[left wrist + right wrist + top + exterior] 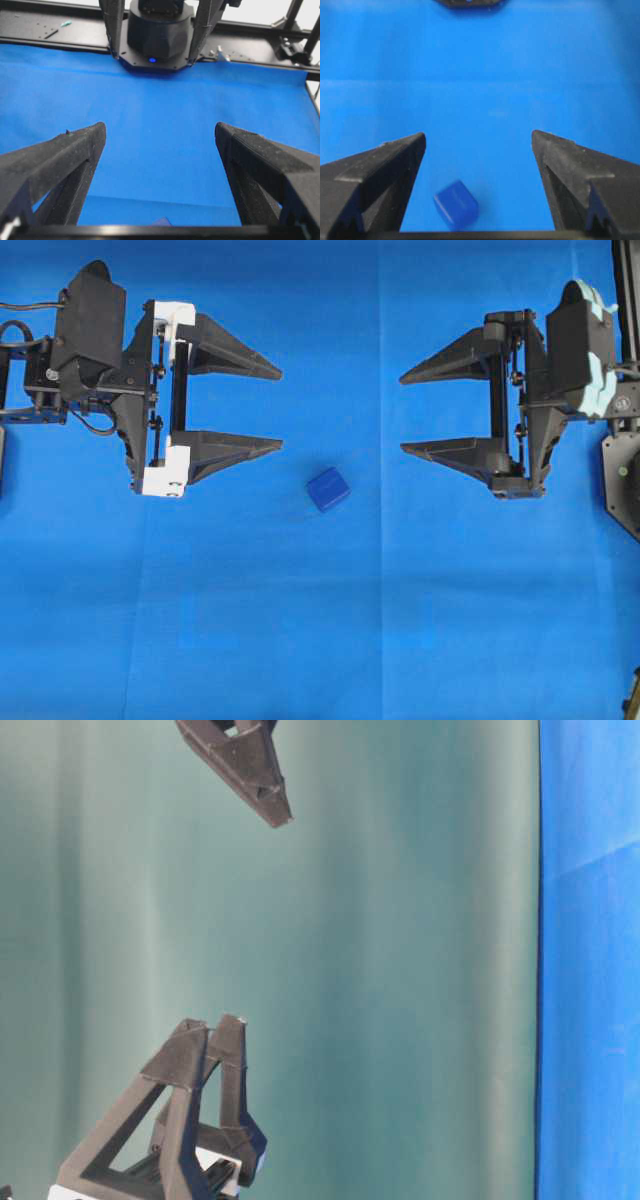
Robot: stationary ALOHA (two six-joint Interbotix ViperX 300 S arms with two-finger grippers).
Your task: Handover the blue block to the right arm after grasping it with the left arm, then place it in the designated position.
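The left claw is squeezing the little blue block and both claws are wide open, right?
Not quite. The left claw isn't squeezing the blue block; the overhead view shows it lying alone on the blue cloth. Both claws, including the right claw, are wide open.

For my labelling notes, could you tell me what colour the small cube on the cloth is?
The small rounded cube is dark navy blue, clearest in the overhead view.

Blue cloth [300, 620], grey-green backdrop [400, 970]

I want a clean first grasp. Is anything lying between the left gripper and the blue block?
Nothing visible. Only bare blue cloth lies between the open left gripper and the blue block, which sits beyond and beside its lower finger.
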